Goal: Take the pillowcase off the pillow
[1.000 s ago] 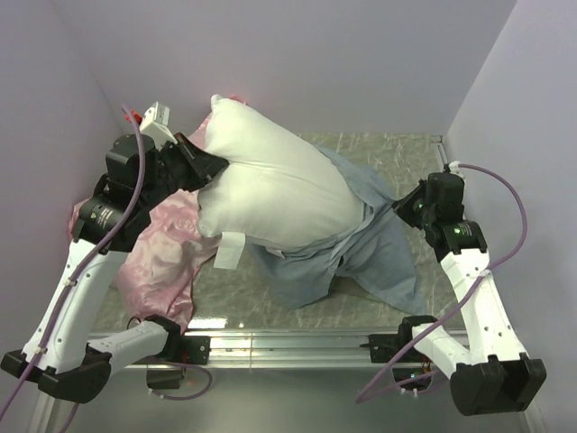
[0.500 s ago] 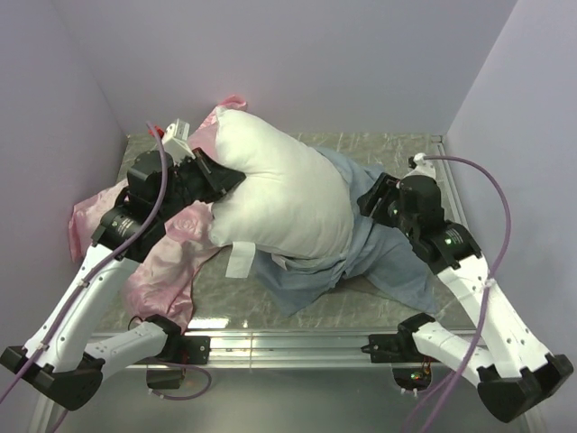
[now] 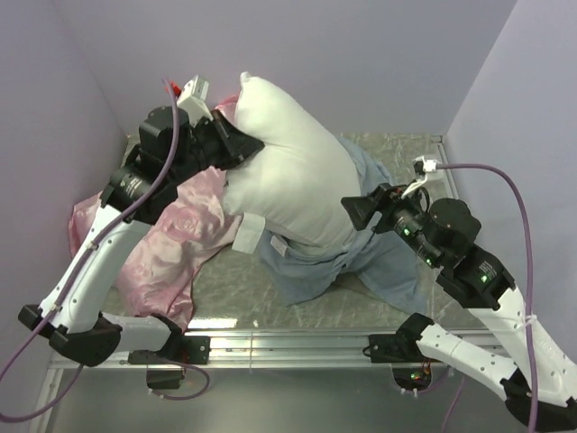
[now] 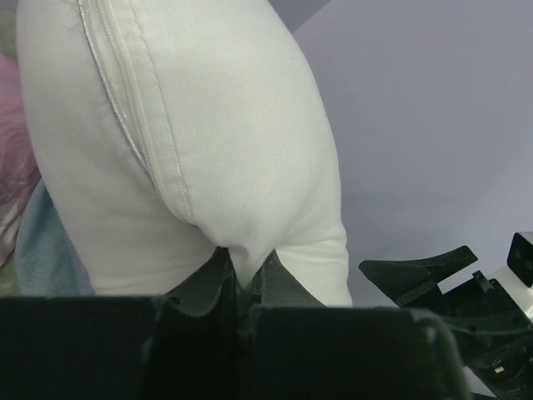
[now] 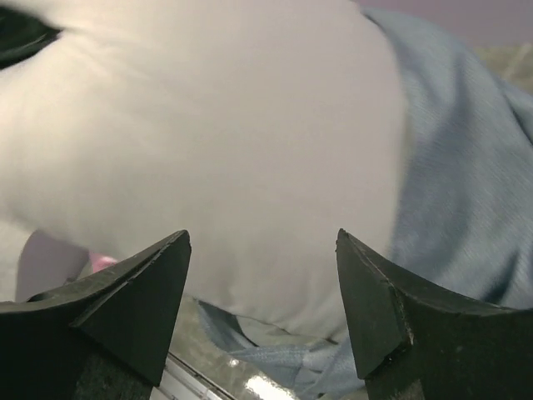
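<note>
The marbled table (image 3: 225, 290) carries a plump white pillow (image 3: 288, 171) that slants up from the middle toward the far left, where its upper corner is raised off the surface. The grey-blue pillowcase (image 3: 383, 262) is bunched under and around the pillow's near right end and spreads toward the near right. A shiny pink rose-patterned satin case (image 3: 176, 244) lies on the left, partly under the pillow. The left gripper (image 4: 246, 271) is clamped on a fold of pillow fabric at the raised far-left end, beside the seam. The right gripper (image 5: 262, 234) hangs just beside the pillow's right flank, near the pillowcase's edge, jaws wide apart and holding nothing. A small white tag (image 3: 245, 236) hangs at the pillow's near edge.
</note>
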### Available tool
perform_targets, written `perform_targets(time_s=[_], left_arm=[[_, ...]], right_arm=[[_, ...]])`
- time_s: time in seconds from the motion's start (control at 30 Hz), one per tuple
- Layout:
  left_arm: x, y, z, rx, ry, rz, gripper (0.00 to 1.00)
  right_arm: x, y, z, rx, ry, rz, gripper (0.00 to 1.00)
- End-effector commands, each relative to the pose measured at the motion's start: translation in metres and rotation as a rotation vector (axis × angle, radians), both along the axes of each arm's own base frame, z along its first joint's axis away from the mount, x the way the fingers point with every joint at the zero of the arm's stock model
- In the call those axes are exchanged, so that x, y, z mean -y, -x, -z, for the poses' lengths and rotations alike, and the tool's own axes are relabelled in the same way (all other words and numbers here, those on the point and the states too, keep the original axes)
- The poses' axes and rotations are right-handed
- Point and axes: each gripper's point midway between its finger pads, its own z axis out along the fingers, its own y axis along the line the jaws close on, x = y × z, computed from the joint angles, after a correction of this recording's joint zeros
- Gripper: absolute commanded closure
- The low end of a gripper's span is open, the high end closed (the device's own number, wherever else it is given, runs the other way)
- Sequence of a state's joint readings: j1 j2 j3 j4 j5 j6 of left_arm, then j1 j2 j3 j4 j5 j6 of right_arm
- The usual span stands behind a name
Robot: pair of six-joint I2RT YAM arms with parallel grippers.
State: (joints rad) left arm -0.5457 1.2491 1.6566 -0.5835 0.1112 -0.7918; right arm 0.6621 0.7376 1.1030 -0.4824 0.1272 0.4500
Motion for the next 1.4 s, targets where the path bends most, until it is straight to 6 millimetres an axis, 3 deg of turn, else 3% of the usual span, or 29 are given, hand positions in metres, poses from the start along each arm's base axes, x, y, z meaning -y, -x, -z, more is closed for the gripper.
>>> perform_targets(time_s=[0.0,0.03,0.07,0.13,0.3,0.33,0.43,0.6,0.63,0.67,0.7,0.77,0.8,0.93,1.0,1.1,1.2,1.23,1.37], left_arm=[[-0.001,0.012,-0.100,0.235,0.125,0.010,0.99],[-0.002,0.016,-0.119,0.272,0.139,0.011,0.99],[0.010,0.010,-0.115,0.257,0.125,0.020,0.99],[0.011,0.002,-0.117,0.255,0.103,-0.014,1.00],[0.010,0.002,-0.142,0.312,0.109,-0.020,0.99],[0.006,0.008,-0.158,0.345,0.123,-0.017,0.99],[0.007,0.011,-0.178,0.397,0.160,-0.002,0.99],[-0.006,0.018,-0.188,0.427,0.173,-0.042,0.99],[-0.010,0.013,-0.184,0.420,0.164,-0.076,0.99],[-0.016,0.014,-0.187,0.428,0.169,-0.099,0.99],[-0.017,0.014,-0.188,0.432,0.170,-0.105,0.99],[-0.017,0.017,-0.188,0.440,0.168,-0.093,0.99],[-0.016,0.019,-0.190,0.445,0.171,-0.084,0.99],[-0.001,0.016,-0.184,0.424,0.158,-0.025,0.99],[0.005,0.014,-0.178,0.412,0.146,0.002,0.99],[0.017,-0.003,-0.155,0.353,0.080,0.009,0.99],[0.042,-0.020,-0.123,0.285,0.033,0.073,0.99],[0.055,-0.028,-0.102,0.240,0.017,0.108,0.99],[0.081,-0.042,-0.060,0.161,-0.035,0.127,1.00]], right_arm=[[-0.025,0.007,-0.050,0.161,0.029,-0.097,0.21],[-0.026,0.004,-0.056,0.184,0.050,-0.082,0.21],[-0.029,0.005,-0.061,0.201,0.046,-0.080,0.20],[-0.029,0.000,-0.062,0.188,0.070,-0.027,0.20],[-0.016,-0.017,-0.041,0.116,0.112,0.107,0.18],[-0.014,-0.020,-0.037,0.100,0.121,0.134,0.18],[0.004,-0.028,-0.019,0.045,0.145,0.251,0.16],[0.041,-0.042,0.036,-0.151,0.085,0.348,0.11],[0.049,-0.041,0.063,-0.192,0.085,0.353,0.11],[0.062,-0.048,0.072,-0.203,0.053,0.392,0.10],[0.055,-0.044,0.101,-0.266,0.038,0.337,0.10],[0.055,-0.047,0.103,-0.232,-0.038,0.311,0.10],[0.050,-0.045,0.118,-0.255,-0.055,0.282,0.10],[0.028,-0.043,0.107,-0.253,-0.090,0.154,0.12],[0.017,-0.034,0.082,-0.166,-0.121,0.083,0.15],[0.017,-0.021,0.049,-0.026,-0.142,0.040,0.14],[0.018,-0.008,0.013,0.101,-0.152,-0.002,0.13],[0.017,-0.006,0.005,0.121,-0.148,-0.008,0.13],[0.012,0.000,-0.037,0.192,-0.118,-0.042,0.12]])
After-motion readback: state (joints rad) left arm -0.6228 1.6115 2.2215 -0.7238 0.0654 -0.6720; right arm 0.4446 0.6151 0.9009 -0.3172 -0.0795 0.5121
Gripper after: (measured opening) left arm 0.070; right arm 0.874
